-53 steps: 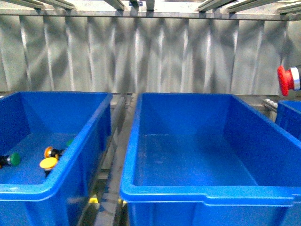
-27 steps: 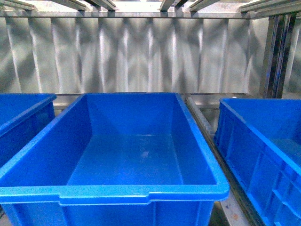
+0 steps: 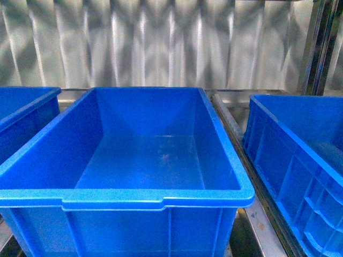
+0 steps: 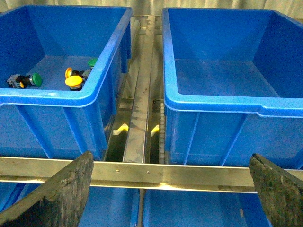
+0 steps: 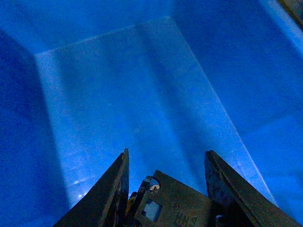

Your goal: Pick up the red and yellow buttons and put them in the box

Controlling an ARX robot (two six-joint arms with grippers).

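— How far along was the robot?

— Barely started, by the look of it. In the front view the middle box (image 3: 161, 199) was empty, with not one button on its floor.

— Where were the buttons, then?

— The left wrist view showed some of them in the neighbouring bin (image 4: 57, 97). A yellow button (image 4: 74, 82) lay just beside an orange-yellow button (image 4: 68, 72), and two green buttons (image 4: 34, 79) lay near them on the same floor. No red button showed in any view.

— And the grippers?

— The left gripper (image 4: 170, 160) hung short of both containers, on the near side of a metal rail (image 4: 142, 172). Its fingers were spread wide with nothing between them. The right gripper (image 5: 166, 153) looked down on a bare blue floor, jaws parted and a dark-bodied button between the tips. Which container that floor belonged to could not be told. Neither arm showed in the front view.

— So what was left?

— Nearly everything, as far as the views went. Both yellow caps needed lifting out of the bin and carrying across to the box, and the green ones were to stay put. Whether any red button remained to fetch could not be judged, since none was in sight.
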